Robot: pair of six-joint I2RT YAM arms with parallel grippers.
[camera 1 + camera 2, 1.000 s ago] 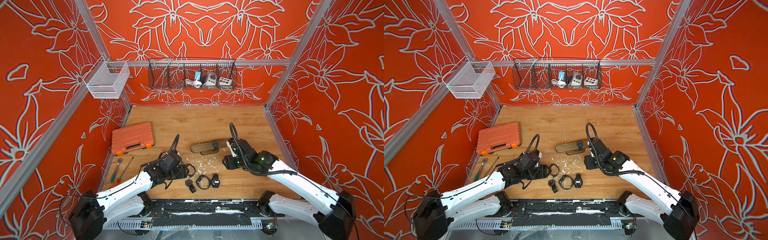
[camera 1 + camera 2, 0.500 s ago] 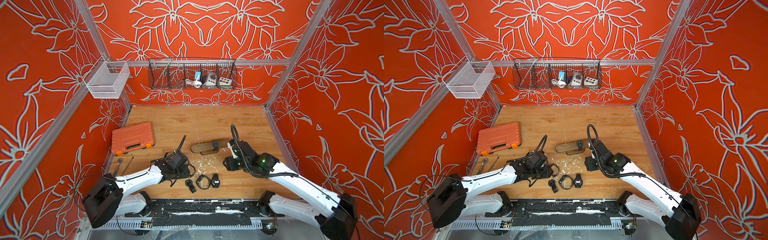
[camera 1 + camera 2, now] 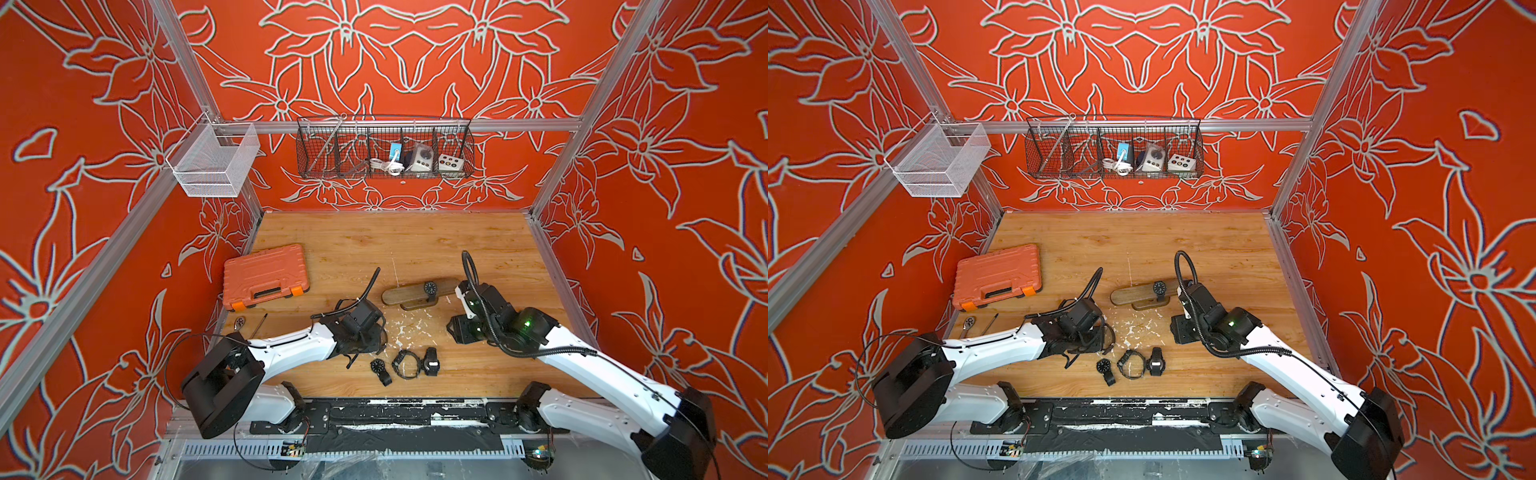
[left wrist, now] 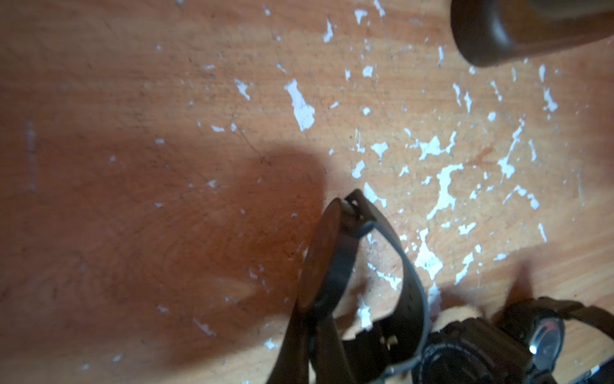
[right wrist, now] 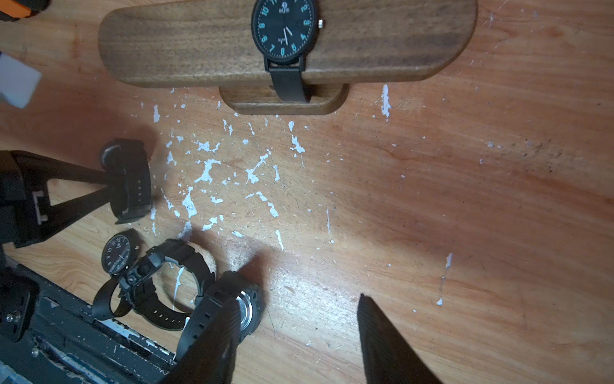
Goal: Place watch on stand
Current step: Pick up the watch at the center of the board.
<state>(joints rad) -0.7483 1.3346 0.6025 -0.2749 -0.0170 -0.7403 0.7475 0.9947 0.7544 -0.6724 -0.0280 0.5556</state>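
The stand (image 3: 409, 293) is a brown wooden bar on a small base at mid-table, also in the right wrist view (image 5: 186, 43). One black watch (image 5: 284, 30) with blue numerals is strapped round the bar. My left gripper (image 4: 315, 316) is shut on the edge of a second black watch (image 4: 332, 259), held on edge just above the wood with its strap looping out; the right wrist view shows that watch (image 5: 128, 179) left of the flaked patch. My right gripper (image 5: 297, 299) stands open over bare wood, in front of the stand's right end.
Three more black watches (image 3: 405, 365) lie together near the front edge, between the arms. An orange tool case (image 3: 264, 276) sits at the left, with a ratchet and screwdriver (image 3: 253, 322) in front of it. Wire baskets (image 3: 384, 147) hang on the back wall.
My left arm has swung in toward the table's middle and its gripper has shut on the watch. The right arm has hardly moved.
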